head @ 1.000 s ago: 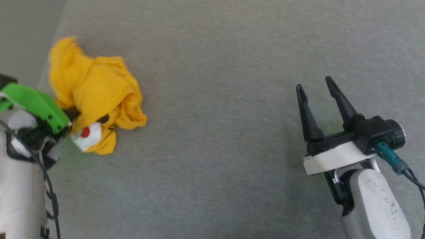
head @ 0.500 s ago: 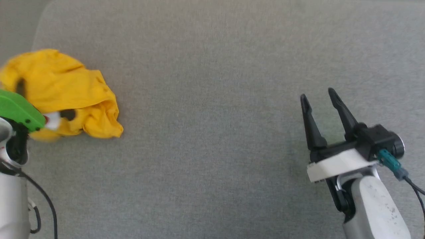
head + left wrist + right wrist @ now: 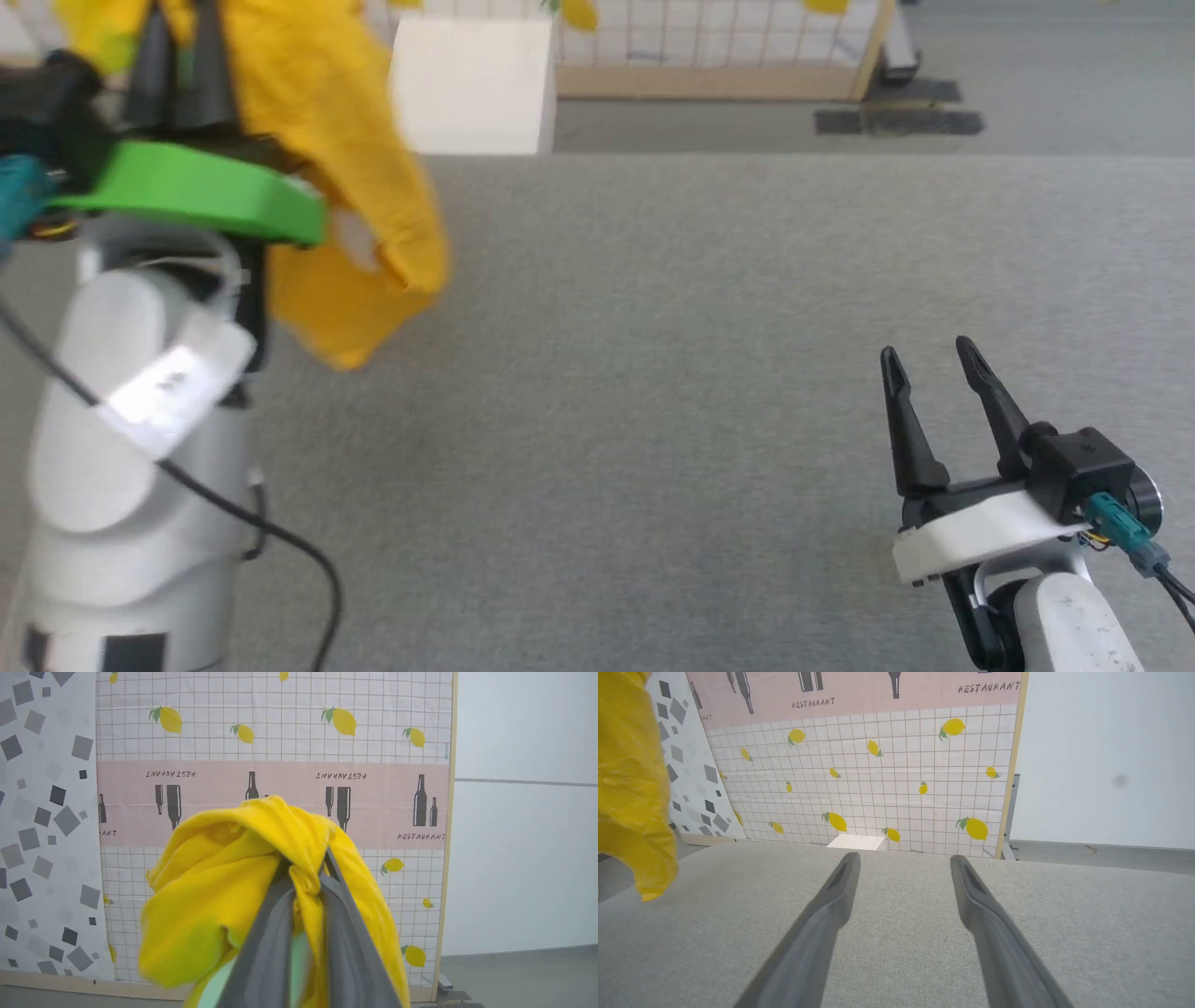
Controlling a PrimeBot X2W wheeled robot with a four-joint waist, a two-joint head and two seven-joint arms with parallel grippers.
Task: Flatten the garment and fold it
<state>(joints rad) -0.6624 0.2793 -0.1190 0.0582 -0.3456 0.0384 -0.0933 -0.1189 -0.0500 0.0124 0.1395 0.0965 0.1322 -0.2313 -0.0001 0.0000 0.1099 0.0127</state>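
Left end effector [image 3: 303,865] is pinched narrow on a bunch of the shirt [image 3: 210,896] and holds it in the air over the left part of the table [image 3: 653,373] (a wide top covered in grey cloth). Behind the table stands a panel [image 3: 878,779] printed with lemons and bottles. The shirt hangs from the grip as a crumpled yellow bundle. Its lower folds appear to dangle clear of the table, and a little white of the print shows in the head view. By my reading the task is barely begun: the shirt is picked up, but nothing is spread, flattened or folded, so laying it out, smoothing it and every fold are left to do. A white block [image 3: 471,84] stands past the table's far edge; whether it is a box with anything in it cannot be told. Right end effector [image 3: 929,350] sits low at the right over the table, fingers spread wide and holding nothing.
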